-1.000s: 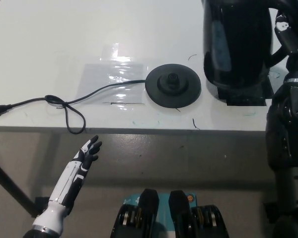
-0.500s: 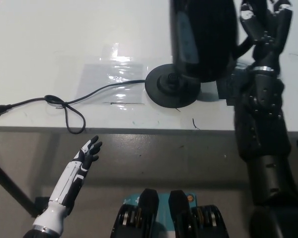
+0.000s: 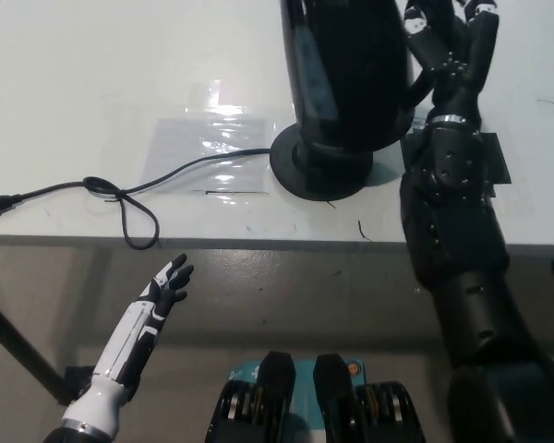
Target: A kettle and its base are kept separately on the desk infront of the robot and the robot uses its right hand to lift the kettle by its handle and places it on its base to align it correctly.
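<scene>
White desk (image 3: 92, 83) filling the upper frame, edge running across the middle. Black right arm (image 3: 462, 268) reaching up from the bottom right, right hand (image 3: 448, 51) wrapped around the handle of the black electric kettle (image 3: 346, 74), fingers (image 3: 423, 41) curled closed on it. Kettle upright, almost over the round black base (image 3: 321, 175), bottom at or just above it; contact impossible to confirm from this angle, kettle covering the back of the base. Dark flat patch (image 3: 494, 161) on the desk right of the base, partly behind the arm. Clear plastic sheet (image 3: 208, 138) left of the base, power cord (image 3: 120, 198) trailing across it, looped near the desk edge, ending in a plug (image 3: 0, 205) at far left. White left hand (image 3: 166, 286) idle below the desk edge, lower left, fingers spread, holding nothing.

Lift done, carry still under way; left to do: seating the kettle squarely, then letting go of the handle.
</scene>
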You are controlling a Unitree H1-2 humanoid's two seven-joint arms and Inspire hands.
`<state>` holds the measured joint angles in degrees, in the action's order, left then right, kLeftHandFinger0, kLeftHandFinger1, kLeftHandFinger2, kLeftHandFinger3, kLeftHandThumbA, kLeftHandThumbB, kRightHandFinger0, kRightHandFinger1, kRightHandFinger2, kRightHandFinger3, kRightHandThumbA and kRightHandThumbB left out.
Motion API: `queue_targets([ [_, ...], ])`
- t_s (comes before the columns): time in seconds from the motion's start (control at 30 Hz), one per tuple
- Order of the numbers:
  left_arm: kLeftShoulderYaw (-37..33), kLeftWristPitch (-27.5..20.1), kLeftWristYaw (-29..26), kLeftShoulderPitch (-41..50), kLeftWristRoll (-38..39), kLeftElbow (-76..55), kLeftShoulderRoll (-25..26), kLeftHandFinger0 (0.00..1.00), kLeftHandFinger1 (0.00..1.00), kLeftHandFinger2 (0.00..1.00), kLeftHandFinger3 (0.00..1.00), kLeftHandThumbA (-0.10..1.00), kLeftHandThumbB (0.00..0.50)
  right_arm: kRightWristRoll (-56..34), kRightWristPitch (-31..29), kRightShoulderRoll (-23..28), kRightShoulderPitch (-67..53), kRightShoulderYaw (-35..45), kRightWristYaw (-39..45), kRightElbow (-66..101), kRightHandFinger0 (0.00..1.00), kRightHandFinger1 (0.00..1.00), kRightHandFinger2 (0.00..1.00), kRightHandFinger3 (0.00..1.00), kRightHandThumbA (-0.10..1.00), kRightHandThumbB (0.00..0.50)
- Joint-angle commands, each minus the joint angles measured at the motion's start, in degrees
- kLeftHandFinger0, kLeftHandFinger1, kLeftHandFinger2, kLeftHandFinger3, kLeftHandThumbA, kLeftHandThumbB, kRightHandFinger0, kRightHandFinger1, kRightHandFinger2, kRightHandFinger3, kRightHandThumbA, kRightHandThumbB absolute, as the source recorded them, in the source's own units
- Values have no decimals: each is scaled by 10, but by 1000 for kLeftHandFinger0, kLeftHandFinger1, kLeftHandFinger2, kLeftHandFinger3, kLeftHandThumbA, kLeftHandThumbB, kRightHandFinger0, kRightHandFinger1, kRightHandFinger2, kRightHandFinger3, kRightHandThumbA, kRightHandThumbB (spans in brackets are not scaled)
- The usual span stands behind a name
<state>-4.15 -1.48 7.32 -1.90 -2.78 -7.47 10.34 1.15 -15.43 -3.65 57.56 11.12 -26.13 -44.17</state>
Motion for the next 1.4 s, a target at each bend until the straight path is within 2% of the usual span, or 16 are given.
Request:
queue_targets([
  [0.0, 2, -15, 8, -4, 3, -9, 7, 1000, 1000, 1000, 1000, 1000, 187, 35, -82, -13, 84, -20, -46, -22, 0, 197, 623, 728, -100, 126],
  [0.17, 1, -6, 12, -5, 2, -14, 11, 1000, 1000, 1000, 1000, 1000, 185, 22, -109, -19, 95, -21, -45, -62, 0, 180, 594, 694, -100, 124],
  [0.23, 1, -7, 10, -4, -1, -14, 10, 1000, 1000, 1000, 1000, 1000, 202, 29, -115, -22, 97, -25, -52, -76, 0, 170, 595, 709, -100, 125],
  [0.5, 1, -12, 11, -6, 0, -13, 10, 1000, 1000, 1000, 1000, 1000, 199, 41, -115, -28, 103, -37, -72, -106, 0, 144, 562, 712, -100, 129],
  [0.67, 0, -8, 12, -7, 1, -15, 9, 1000, 1000, 1000, 1000, 1000, 203, 24, -115, -31, 93, -39, -64, -111, 0, 155, 572, 716, -100, 151],
  [0.8, 1, -7, 12, -8, 4, -14, 9, 1000, 1000, 1000, 1000, 1000, 212, 40, -115, -29, 80, -49, -83, -119, 0, 150, 554, 674, -100, 133],
  [0.83, 2, -7, 12, -10, 3, -14, 10, 1000, 1000, 1000, 1000, 1000, 202, 38, -115, -28, 71, -50, -79, -117, 0, 161, 571, 705, -100, 129],
  [0.97, 3, -10, 14, -10, 6, -12, 12, 1000, 1000, 1000, 1000, 1000, 197, 31, -115, -25, 46, -52, -73, -113, 0, 166, 575, 714, -100, 147],
  [1.0, 3, -11, 15, -10, 6, -12, 13, 1000, 1000, 1000, 1000, 1000, 210, 27, -115, -23, 33, -51, -68, -110, 0, 168, 574, 720, -100, 138],
  [1.13, 4, -17, 14, -9, 9, -9, 13, 1000, 1000, 1000, 1000, 1000, 202, 20, -115, -16, 3, -49, -58, -103, 0, 151, 563, 735, -100, 124],
  [1.2, 4, -14, 14, -8, 7, -12, 14, 1000, 1000, 1000, 1000, 1000, 198, 28, -115, -11, -9, -54, -66, -104, 0, 137, 549, 723, -100, 131],
  [1.27, 3, -18, 13, -8, 4, -10, 15, 1000, 1000, 1000, 1000, 1000, 178, 39, -115, 1, -32, -62, -73, -96, 0, 90, 483, 644, -100, 137],
  [1.37, 4, -18, 14, -8, 3, -10, 16, 1000, 1000, 1000, 1000, 1000, 174, 17, -115, 3, -47, -53, -51, -86, 0, 64, 469, 647, -100, 129],
])
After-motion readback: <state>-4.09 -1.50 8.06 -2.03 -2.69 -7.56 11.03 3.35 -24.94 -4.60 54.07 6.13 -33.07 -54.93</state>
